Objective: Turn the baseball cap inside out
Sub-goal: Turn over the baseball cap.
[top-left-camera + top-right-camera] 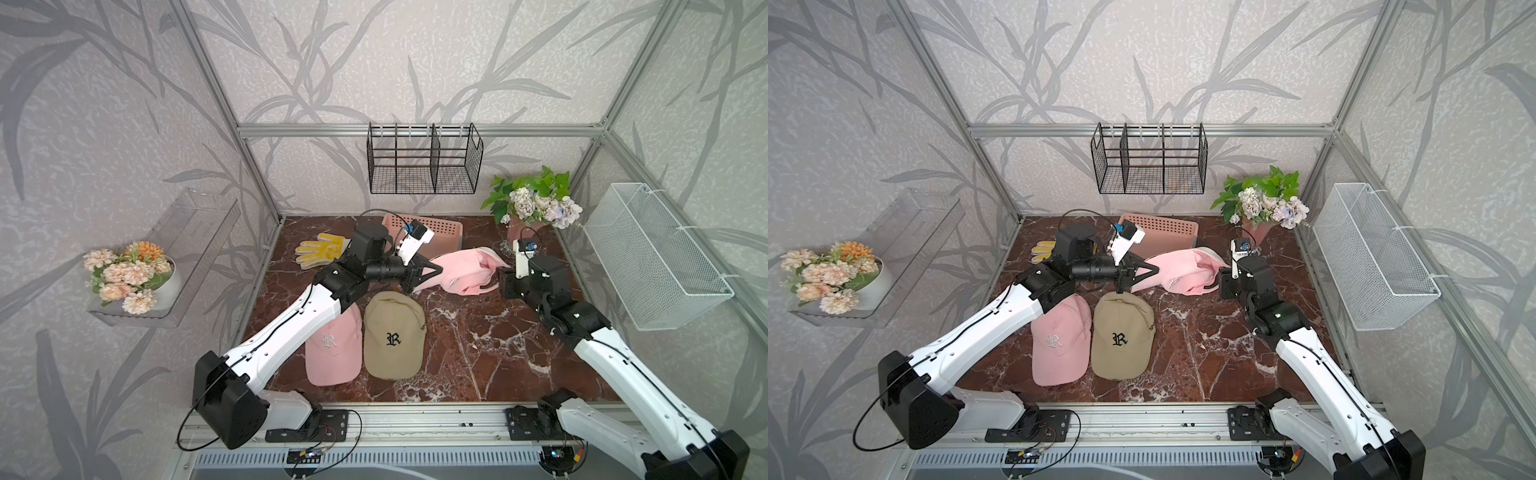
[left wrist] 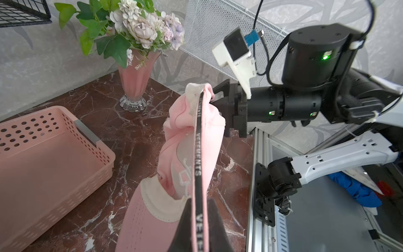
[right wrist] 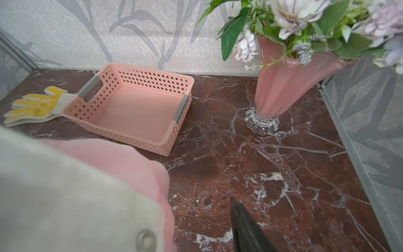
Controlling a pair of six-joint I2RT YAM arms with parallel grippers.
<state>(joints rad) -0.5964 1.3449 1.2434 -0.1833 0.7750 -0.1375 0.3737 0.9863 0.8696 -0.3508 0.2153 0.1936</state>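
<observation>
My L gripper (image 2: 197, 209) clamps the crumpled pink fabric baseball cap (image 1: 465, 272) by its inner band; my R gripper (image 2: 220, 109) is half open, cap edge btwn jaws.

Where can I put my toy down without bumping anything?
The biggest bare marble lies between the tan cap, the right arm and the held pink cap. A smaller gap sits between the pink basket and the vase. Crowded: the left arm's side, with the other pink cap beside the tan one, and the yellow gloves behind.
</observation>
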